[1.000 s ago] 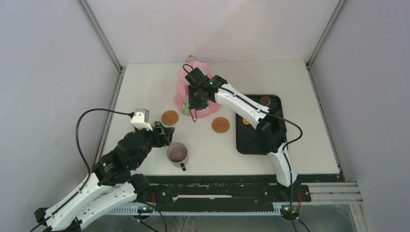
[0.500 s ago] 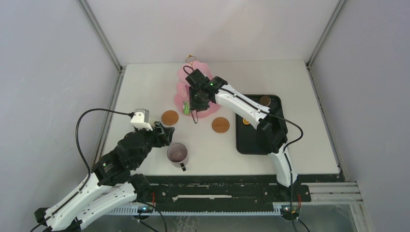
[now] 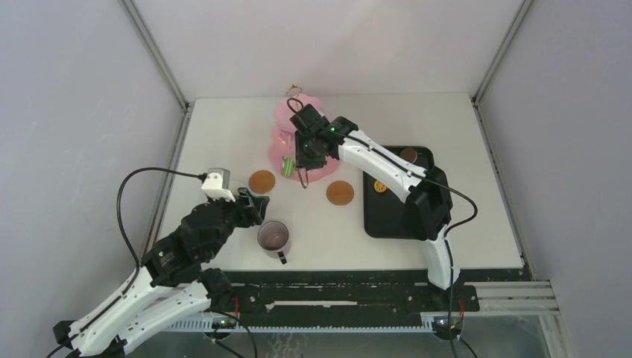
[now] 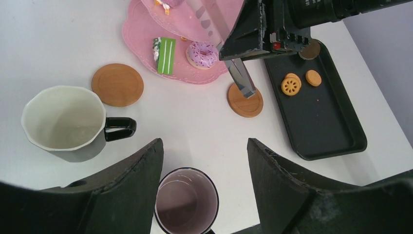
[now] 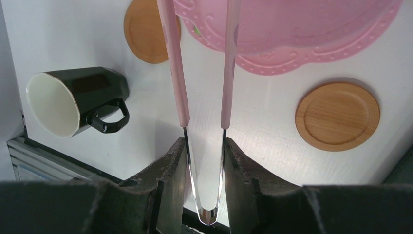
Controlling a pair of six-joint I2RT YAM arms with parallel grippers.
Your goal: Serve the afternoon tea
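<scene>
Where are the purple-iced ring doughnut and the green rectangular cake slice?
Purple-iced ring doughnut (image 4: 193, 52): left wrist view, icing left of hole.
Green rectangular cake slice (image 4: 164, 49): left wrist view, top face.

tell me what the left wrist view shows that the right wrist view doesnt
Only left wrist: the black tray with biscuits, a donut on the pink stand, and a second mug seen between the fingers of the open left hand. Only right wrist: the right hand clamped on the tongs near their bend. Both: the stand's bottom tier, two coasters, the cream-lined mug.
</scene>
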